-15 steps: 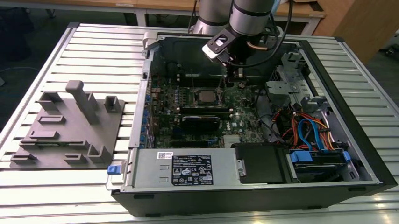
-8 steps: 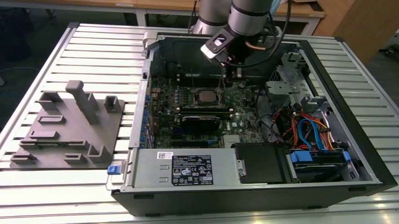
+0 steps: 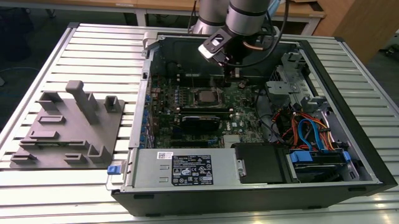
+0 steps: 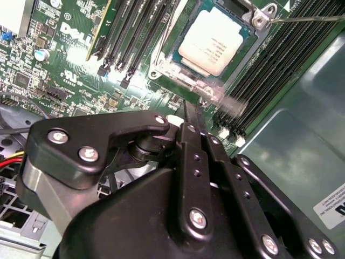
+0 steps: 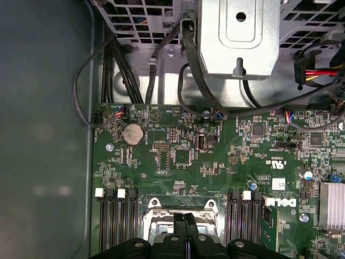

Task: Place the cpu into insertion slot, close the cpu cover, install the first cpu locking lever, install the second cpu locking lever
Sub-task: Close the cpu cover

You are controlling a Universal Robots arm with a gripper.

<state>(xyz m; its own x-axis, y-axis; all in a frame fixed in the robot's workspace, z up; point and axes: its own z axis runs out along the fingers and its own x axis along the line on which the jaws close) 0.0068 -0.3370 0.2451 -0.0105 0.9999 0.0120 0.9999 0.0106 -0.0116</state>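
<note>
Second wrist view, your gripper (image 4: 187, 109) pinched shut, empty, just beside cpu (image 4: 214, 46), seated under cpu cover (image 4: 260, 20)

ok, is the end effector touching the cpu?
Apart. In the second wrist view the end effector ends short of the cpu, with the rim of the insertion slot between them.

Slatted aluminium table (image 3: 93, 42), wooden desks (image 3: 156, 5) behind, wooden panel (image 3: 355, 23), grey floor (image 3: 385, 70)
</note>
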